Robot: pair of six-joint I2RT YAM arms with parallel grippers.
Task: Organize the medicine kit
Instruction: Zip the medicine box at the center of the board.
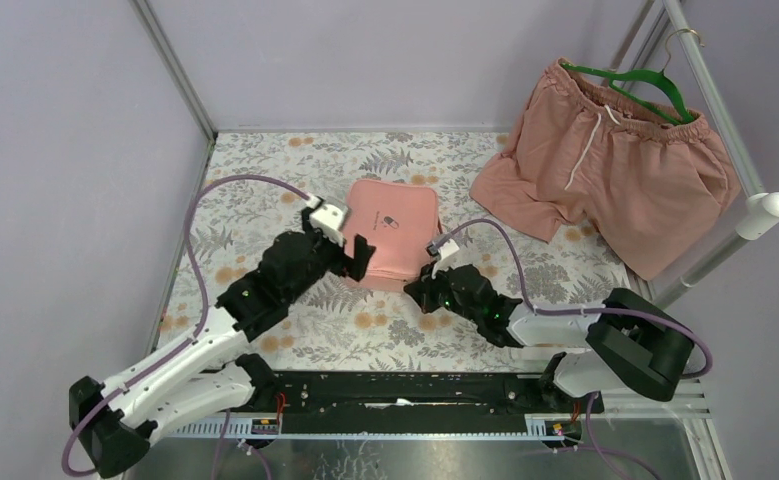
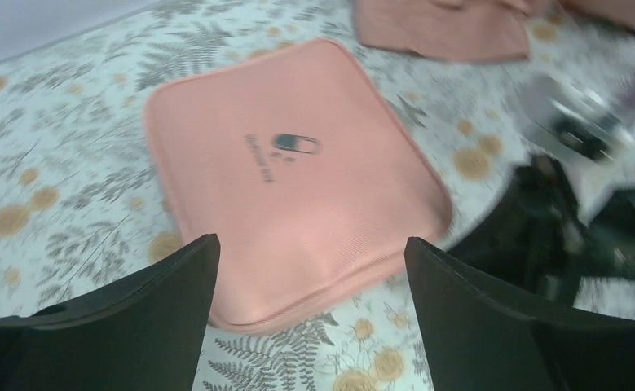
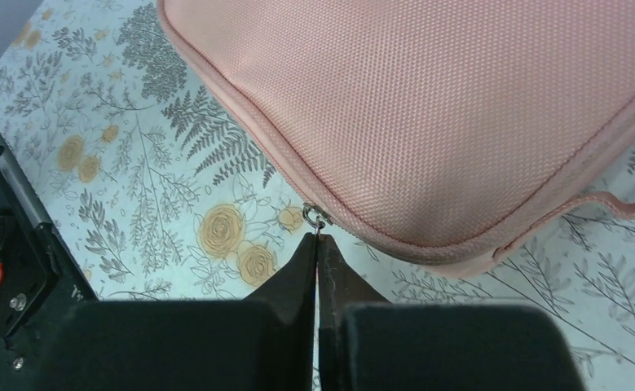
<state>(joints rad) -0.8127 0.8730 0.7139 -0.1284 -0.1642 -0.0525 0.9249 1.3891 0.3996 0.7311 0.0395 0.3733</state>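
On the bench's middle: kit (image 1: 390,235), pink, lying flat and closed, lid up.
Lid: small dark pill logo (image 1: 389,222), toward the far edge.
Near right corner: metal zip pull (image 3: 315,217) at the seam, its ring showing just past the black tips.
Right side: right jaws pressed together with no gap, pinching the zip pull at their very tips, low over the bench just beside that corner.
Right wrist view: right fingers (image 3: 293,281) fill the bottom, and the kit's rounded corner fills the top.
Left side: left jaws spread wide, holding nothing, at the kit's near left edge.
Left wrist view: left fingers (image 2: 147,314) stand to either side of the kit's near corner; whether they touch it cannot be told.
Arms: left arm (image 1: 265,285) comes in from the near left and right arm (image 1: 485,305) from the near right, with their ends on opposite sides of the kit.
Surface: bench (image 1: 265,170) is covered in a pale print of grey ferns and orange flowers.
Far right: pink drawstring shorts (image 1: 615,170) on a green hanger (image 1: 645,82) hooked to the frame (image 1: 710,90); one leg rests on the bench, near the kit's far right corner but apart from it.
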